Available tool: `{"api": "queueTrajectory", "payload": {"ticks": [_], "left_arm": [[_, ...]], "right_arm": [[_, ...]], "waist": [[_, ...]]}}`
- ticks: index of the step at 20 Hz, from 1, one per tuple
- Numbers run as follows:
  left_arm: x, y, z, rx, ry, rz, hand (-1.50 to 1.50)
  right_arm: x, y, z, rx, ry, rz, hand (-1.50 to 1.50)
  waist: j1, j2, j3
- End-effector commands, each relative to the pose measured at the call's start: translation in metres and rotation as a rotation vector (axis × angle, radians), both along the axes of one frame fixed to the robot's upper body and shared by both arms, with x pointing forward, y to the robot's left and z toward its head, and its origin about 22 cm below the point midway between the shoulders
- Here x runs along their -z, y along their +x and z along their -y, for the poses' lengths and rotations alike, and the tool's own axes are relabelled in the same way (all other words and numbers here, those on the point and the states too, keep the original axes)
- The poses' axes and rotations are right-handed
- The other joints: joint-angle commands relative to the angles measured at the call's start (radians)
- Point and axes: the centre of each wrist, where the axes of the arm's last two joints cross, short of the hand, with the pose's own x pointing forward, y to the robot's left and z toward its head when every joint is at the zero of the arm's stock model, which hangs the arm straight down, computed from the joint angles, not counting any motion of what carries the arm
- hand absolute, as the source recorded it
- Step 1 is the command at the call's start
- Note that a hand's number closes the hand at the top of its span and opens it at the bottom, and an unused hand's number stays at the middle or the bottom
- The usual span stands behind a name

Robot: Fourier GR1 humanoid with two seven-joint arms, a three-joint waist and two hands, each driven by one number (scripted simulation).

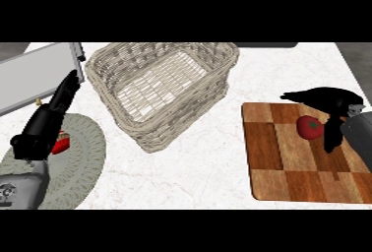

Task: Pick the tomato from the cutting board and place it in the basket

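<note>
Status: the task is at its opening stage. The tomato (310,127) lies on the cutting board (291,167), in the board's upper right part, and has not been lifted. The basket (161,88) stands on the counter (196,167) close to the board, to its upper left, and nothing shows inside it. Grasp, lift, carry across and release all appear outstanding.

Right hand (330,101): it enters from the right edge and sits over the board's upper right corner, arched above and around the tomato. Fingers reach left past the fruit's top; the thumb (332,138) hangs down its right side. The digits are apart and bracket the tomato; no closure on it is visible, and contact cannot be confirmed.

Left hand (40,130): it rests at the left over a round woven mat (83,147), fingers straight and pointing up, holding nothing. A small red item (62,142) lies just beside it on the mat.
</note>
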Motion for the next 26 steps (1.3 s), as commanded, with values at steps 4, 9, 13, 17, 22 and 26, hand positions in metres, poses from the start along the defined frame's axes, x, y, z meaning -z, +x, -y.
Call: {"api": "queueTrajectory", "payload": {"ticks": [4, 9, 13, 17, 22, 26], "left_arm": [[0.003, 0.005, -0.009, -0.013, 0.008, -0.009, 0.00], [-0.007, 0.010, -0.004, 0.008, 0.002, -0.005, 0.00], [0.002, 0.007, 0.018, 0.006, 0.003, -0.013, 0.00], [-0.010, -0.011, 0.006, 0.018, 0.012, -0.005, 0.00], [-0.016, 0.003, -0.010, -0.009, 0.014, 0.007, 0.00], [0.003, 0.003, -0.001, -0.012, -0.004, -0.019, 0.00]], "right_arm": [[0.003, 0.002, -0.001, 0.004, 0.009, -0.016, -1.50], [0.023, -0.008, 0.038, 0.014, -0.012, -0.025, -1.50], [0.019, -0.006, 0.030, 0.028, -0.019, -0.036, -1.50], [0.026, 0.008, 0.014, 0.041, -0.010, -0.030, -1.50], [0.035, 0.010, 0.012, 0.065, -0.005, -0.044, 1.50], [0.047, 0.002, 0.031, 0.052, 0.033, -0.042, 1.50]], "waist": [[0.000, 0.000, 0.000], [0.002, 0.002, 0.000], [-0.002, 0.000, 0.000], [0.005, 0.000, 0.000], [0.003, 0.001, 0.000], [0.002, 0.001, 0.000]]}}
